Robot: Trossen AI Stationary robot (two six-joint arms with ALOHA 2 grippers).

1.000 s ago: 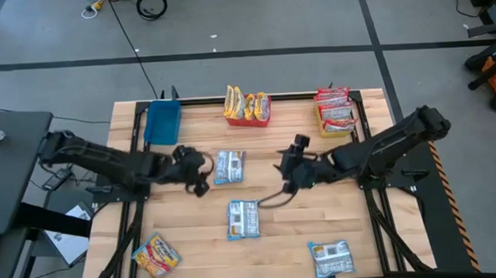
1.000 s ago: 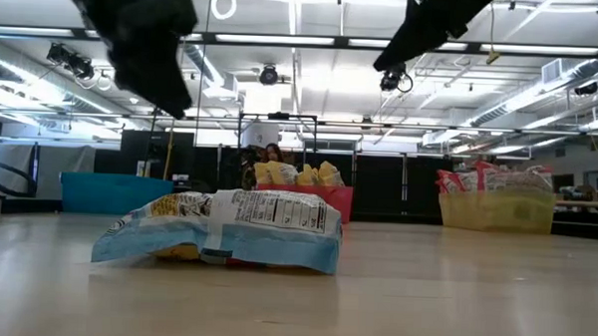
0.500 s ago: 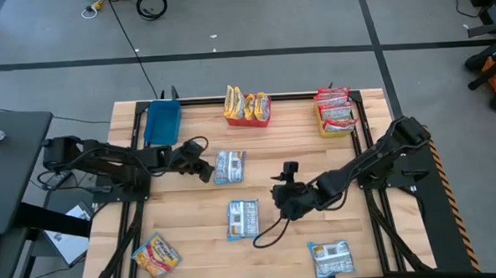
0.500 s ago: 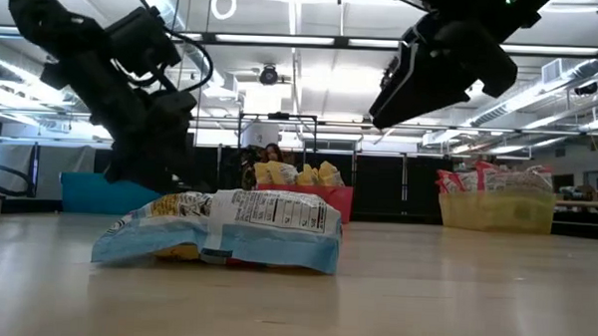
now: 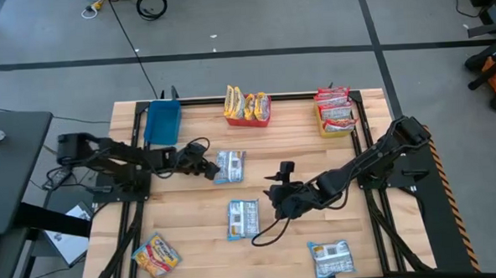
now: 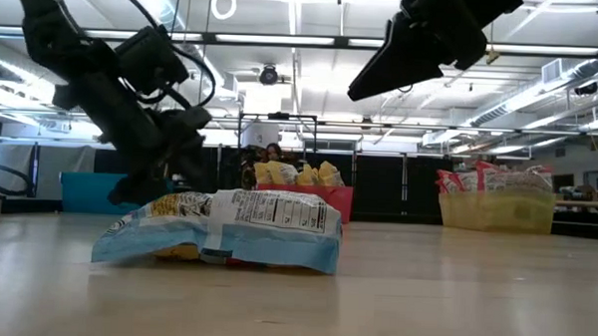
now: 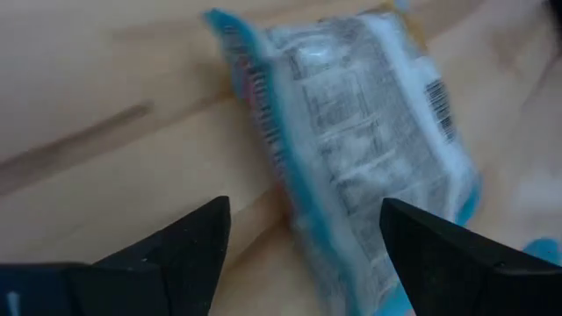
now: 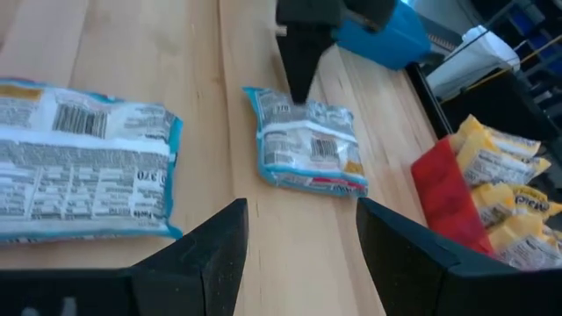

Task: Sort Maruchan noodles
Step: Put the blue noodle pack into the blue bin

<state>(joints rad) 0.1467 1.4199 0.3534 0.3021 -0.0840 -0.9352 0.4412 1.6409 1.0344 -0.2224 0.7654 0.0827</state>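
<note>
My left gripper (image 5: pixel 207 168) spread wide, low beside blue-and-white packet (image 5: pixel 230 167) mid-table, near blue bin (image 5: pixel 162 122). Advice: straddle packet edge squarely, pinch crinkly seam, lift clear. My right gripper (image 5: pixel 273 196) parted, empty, above bare table near second blue packet (image 5: pixel 243 219).

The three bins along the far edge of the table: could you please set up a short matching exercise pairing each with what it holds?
Bins:
1. blue bin
2. red bin
3. yellow bin

Contents:
A. red-and-white packets
B. no packets
C. yellow packets

Pairs: 1-B, 2-C, 3-A
</note>
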